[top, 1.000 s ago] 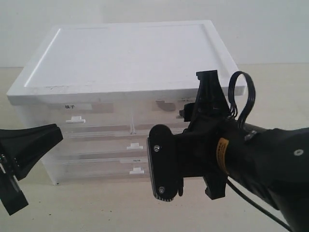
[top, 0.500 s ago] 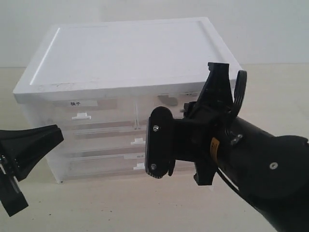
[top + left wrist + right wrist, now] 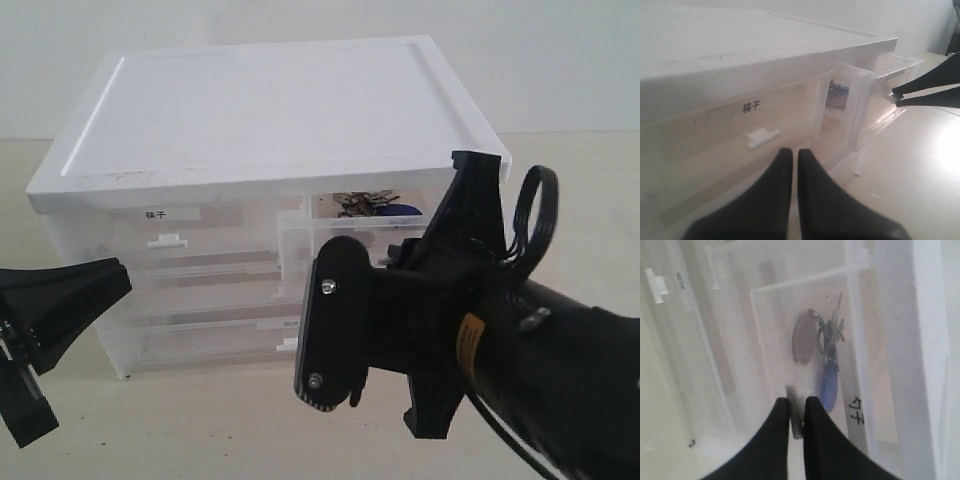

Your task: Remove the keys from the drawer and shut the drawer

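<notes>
A white cabinet point(image 3: 260, 110) with see-through drawers sits on the bench point(image 3: 200, 420). The drawer point(image 3: 296, 236) at the top on the right side sticks partway out of the cabinet. The keys point(image 3: 829, 335) lie inside it, on its floor, and their brownish oval tag is the part closest to the drawer's front wall. The right gripper point(image 3: 796, 402) is at the front of this drawer — its jaws are pinching the small white tab handle point(image 3: 796, 425). The left gripper point(image 3: 794, 152) hangs in front of the other top drawer point(image 3: 740, 130) and does not touch it. Its jaws are pressed almost together with nothing between them — only a thin slit shows.
</notes>
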